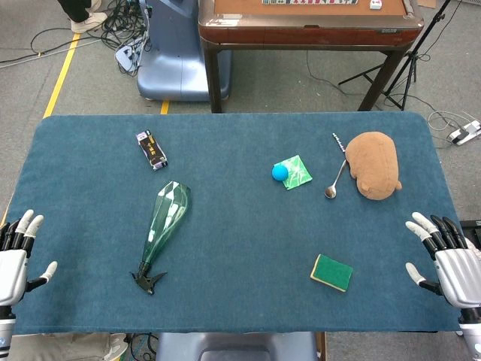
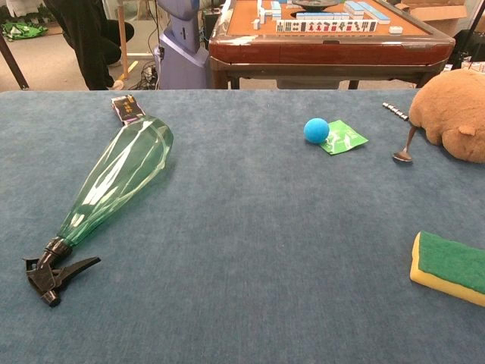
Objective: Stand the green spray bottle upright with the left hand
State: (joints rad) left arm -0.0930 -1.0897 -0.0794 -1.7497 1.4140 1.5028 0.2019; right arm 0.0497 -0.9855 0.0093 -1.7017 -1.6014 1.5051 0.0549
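Note:
The green spray bottle lies on its side on the blue table, left of centre. Its black trigger head points toward the near edge and its wide base points away. My left hand hovers above the table's left edge, fingers spread, holding nothing, well to the left of the bottle. Above the right edge hovers my right hand, also spread and empty. Neither hand shows in the chest view.
A small dark packet lies beyond the bottle. A blue ball and green wrapper, a spoon, a brown plush toy and a green-and-yellow sponge occupy the right half. A wooden table stands behind.

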